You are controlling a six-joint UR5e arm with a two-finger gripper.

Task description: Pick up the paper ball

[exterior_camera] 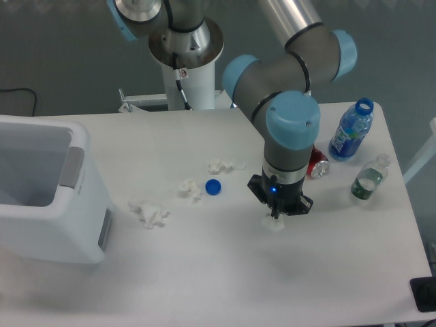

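Altogether four white wads (148, 212), two bottles (351, 130).

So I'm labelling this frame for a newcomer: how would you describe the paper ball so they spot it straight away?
Find the arm's tool near the middle of the table. The paper ball is the small white wad directly below it. It is the smallest and most compact of the white wads, and sits alone, to the right of the blue cap, unlike the three wads left of the arm.
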